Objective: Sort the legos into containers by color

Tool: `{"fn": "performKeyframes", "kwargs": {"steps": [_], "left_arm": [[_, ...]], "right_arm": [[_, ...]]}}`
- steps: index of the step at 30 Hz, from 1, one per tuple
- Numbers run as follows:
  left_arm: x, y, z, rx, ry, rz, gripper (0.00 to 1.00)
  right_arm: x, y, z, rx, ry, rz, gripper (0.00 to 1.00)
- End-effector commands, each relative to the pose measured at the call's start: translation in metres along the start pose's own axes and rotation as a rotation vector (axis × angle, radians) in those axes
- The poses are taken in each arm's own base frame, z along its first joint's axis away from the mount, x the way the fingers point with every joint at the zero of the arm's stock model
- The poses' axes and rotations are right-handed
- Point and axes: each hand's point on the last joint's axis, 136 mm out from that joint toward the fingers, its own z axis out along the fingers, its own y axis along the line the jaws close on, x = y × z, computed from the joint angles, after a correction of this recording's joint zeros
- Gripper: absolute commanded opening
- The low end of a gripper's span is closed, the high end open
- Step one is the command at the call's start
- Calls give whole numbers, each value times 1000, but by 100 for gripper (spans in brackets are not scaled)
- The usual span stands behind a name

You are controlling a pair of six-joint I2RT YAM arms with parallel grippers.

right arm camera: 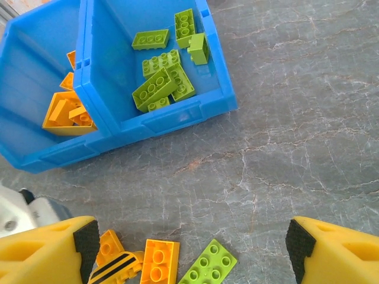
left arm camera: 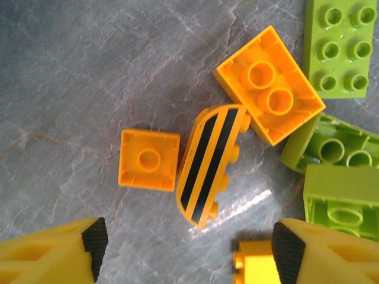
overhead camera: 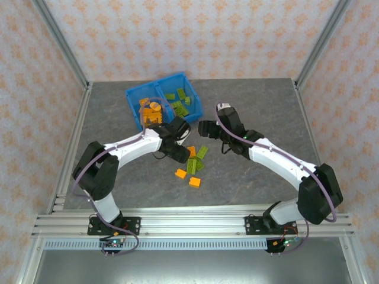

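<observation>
The blue bin (overhead camera: 135, 93) holds orange legos (right arm camera: 63, 110) in its left compartment and green legos (right arm camera: 161, 81) in its right one. Loose legos lie on the table in front of it: a striped orange curved piece (left arm camera: 211, 165), a square orange brick (left arm camera: 148, 160), a two-stud orange brick (left arm camera: 269, 84) and green bricks (left arm camera: 335, 48). My left gripper (left arm camera: 189, 248) hangs open low over this pile, with a small orange brick (left arm camera: 254, 264) on the table below its right pad. My right gripper (right arm camera: 189, 242) is open over bare table near the bin, with nothing between its fingers.
Two more orange bricks (overhead camera: 194, 182) lie nearer the table's front. Green bricks (overhead camera: 198, 155) sit between the two grippers. A metal frame and patterned walls bound the grey table (overhead camera: 266, 106).
</observation>
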Motion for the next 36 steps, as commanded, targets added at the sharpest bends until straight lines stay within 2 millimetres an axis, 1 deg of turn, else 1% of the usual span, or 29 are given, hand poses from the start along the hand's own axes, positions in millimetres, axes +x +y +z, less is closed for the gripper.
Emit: {"fn": "performKeyframes", "kwargs": {"steps": [1, 5, 8, 11, 14, 16, 18, 21, 24, 27, 29, 32, 34, 36], "left_arm": [[-19, 0, 3, -32, -49, -8, 66], [-20, -6, 11, 0, -49, -11, 56], [-20, -8, 16, 5, -46, -16, 49], [-20, -10, 21, 18, -41, -23, 44], [-17, -15, 29, 43, -26, -38, 39], [-14, -17, 34, 46, -20, -43, 38], [-12, -16, 38, 42, -15, -48, 35], [-12, -18, 39, 44, -14, -45, 24], [-14, -19, 34, 48, -21, -45, 21], [-21, -16, 19, 38, -54, -54, 17], [-32, -9, -2, 4, -104, -70, 13], [-55, 10, -45, -89, -201, -95, 11], [-69, 23, -70, -134, -264, -117, 11], [-85, 41, -93, -186, -329, -160, 11]], "right_arm": [[-20, 4, -12, 4, -56, -6, 84], [-14, 1, -12, 9, -47, 13, 84], [-12, 1, -11, 2, -40, 24, 85], [-14, 4, -13, -6, -42, 34, 90], [-17, 1, -14, 14, -48, 35, 95], [-19, -1, -16, 24, -57, 34, 97], [-19, -1, -17, 26, -58, 33, 98], [-19, -1, -18, 25, -53, 32, 98], [-18, -1, -18, 28, -51, 33, 98], [-19, -3, -20, 36, -58, 42, 98], [-20, -4, -21, 39, -59, 45, 98], [-21, -4, -23, 39, -65, 49, 97], [-23, -4, -24, 39, -70, 52, 98], [-25, -3, -25, 38, -76, 58, 98]]}}
